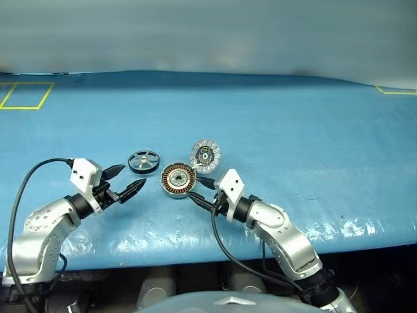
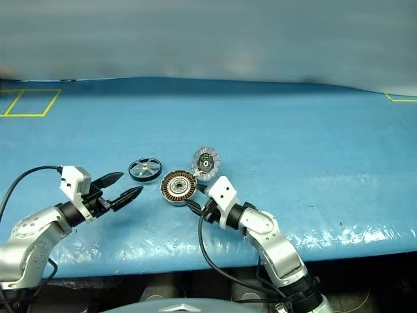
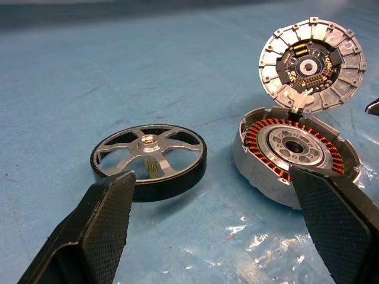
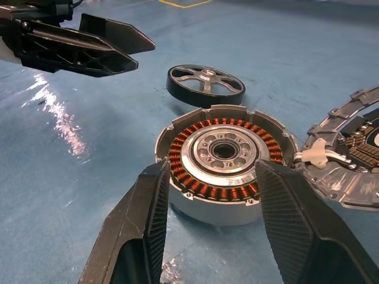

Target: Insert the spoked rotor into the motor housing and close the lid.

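Observation:
The spoked rotor (image 1: 143,162), a black ring with silver spokes, lies flat on the blue table. Just right of it sits the motor housing (image 1: 178,180), its copper windings showing. The lid (image 1: 205,155) stands tilted open on the housing's far side, still joined to it, with its segmented inner face visible. My left gripper (image 1: 132,178) is open, a short way to the near left of the rotor and pointing at it. My right gripper (image 1: 197,188) is open at the housing's near right edge. In the right wrist view its fingers (image 4: 148,213) stand apart just in front of the housing (image 4: 219,151).
The blue table cover (image 1: 293,143) stretches far back and to both sides. Yellow tape marks lie at the far left (image 1: 26,96) and far right (image 1: 397,90). The table's front edge runs beneath both arms, with wrinkled glossy film (image 1: 326,228) along it.

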Available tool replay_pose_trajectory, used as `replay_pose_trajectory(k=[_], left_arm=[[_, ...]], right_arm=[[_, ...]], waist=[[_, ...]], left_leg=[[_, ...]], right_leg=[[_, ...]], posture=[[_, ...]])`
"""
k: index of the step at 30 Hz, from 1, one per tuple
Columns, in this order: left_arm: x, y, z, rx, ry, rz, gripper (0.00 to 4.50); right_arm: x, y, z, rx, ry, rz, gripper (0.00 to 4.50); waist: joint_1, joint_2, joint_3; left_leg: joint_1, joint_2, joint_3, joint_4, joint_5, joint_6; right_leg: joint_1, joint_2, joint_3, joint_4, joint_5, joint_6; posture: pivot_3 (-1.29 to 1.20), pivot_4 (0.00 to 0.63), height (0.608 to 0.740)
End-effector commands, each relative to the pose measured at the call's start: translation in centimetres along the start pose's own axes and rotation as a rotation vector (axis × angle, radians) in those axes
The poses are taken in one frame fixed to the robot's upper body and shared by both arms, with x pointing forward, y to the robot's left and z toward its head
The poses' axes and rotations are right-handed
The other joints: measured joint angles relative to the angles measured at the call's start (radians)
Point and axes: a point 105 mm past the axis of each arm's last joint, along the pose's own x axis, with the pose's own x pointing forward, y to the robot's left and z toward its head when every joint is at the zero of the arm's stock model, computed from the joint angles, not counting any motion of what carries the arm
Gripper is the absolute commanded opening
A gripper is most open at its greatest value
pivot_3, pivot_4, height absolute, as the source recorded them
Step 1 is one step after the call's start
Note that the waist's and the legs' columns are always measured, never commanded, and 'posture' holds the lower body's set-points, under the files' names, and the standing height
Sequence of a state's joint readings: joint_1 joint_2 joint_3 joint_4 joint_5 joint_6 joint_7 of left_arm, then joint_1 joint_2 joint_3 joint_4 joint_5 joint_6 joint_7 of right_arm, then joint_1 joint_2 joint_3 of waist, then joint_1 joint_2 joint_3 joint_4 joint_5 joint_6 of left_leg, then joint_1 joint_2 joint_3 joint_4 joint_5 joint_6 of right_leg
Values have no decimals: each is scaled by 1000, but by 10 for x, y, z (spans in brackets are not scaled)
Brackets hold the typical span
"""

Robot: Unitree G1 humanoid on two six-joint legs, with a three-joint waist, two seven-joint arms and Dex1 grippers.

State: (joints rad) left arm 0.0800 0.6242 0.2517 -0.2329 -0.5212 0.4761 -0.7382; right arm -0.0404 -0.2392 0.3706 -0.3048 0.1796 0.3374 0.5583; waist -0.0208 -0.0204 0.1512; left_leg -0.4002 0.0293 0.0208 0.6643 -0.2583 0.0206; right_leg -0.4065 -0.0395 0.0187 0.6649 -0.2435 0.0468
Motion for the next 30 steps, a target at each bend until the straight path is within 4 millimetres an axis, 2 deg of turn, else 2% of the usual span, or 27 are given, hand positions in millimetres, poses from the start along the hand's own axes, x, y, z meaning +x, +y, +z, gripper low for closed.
replay_pose_trajectory(k=[1, 6, 12, 18, 27, 30], left_arm=[[4, 11, 9, 12, 21, 15, 4490], [9, 28, 20, 64, 69, 47, 4490], [19, 40, 16, 104, 127, 73, 4490], [26, 38, 17, 114, 110, 52, 2576], [38, 37, 29, 122, 77, 24, 2576], [43, 36, 26, 103, 90, 0, 2576]], right_arm=[[-1, -5, 7, -16, -31, -39, 2390], [1, -5, 5, -17, -24, -50, 2390], [3, -6, 4, -23, -19, -68, 2390], [2, -6, 3, -23, -15, -83, 2390], [3, -7, 2, -22, -6, -88, 2390], [4, -7, 2, -22, -3, -89, 2390]], waist=[[1, 0, 0], [1, 0, 0], [1, 0, 0], [0, 0, 0], [1, 0, 0], [1, 0, 0]], left_leg=[[0, 0, 0, 0, 0, 0], [0, 0, 0, 0, 0, 0], [0, 0, 1, -1, 0, 0], [-1, 0, 1, -1, 0, 0], [-1, 0, 1, -1, 0, -1], [-1, 0, 1, -1, 0, -1]], right_leg=[[0, 0, 0, 0, 0, 0], [0, 0, 0, 0, 0, 0], [-1, 0, 1, 0, 0, 0], [-2, 0, 1, 0, 0, 0], [-1, 0, 1, 0, 0, 0], [-1, 0, 1, 0, 0, 0]], posture=[[0, 150, 740], [0, 150, 740], [0, 150, 740], [0, 150, 740], [0, 150, 740], [0, 150, 740]])
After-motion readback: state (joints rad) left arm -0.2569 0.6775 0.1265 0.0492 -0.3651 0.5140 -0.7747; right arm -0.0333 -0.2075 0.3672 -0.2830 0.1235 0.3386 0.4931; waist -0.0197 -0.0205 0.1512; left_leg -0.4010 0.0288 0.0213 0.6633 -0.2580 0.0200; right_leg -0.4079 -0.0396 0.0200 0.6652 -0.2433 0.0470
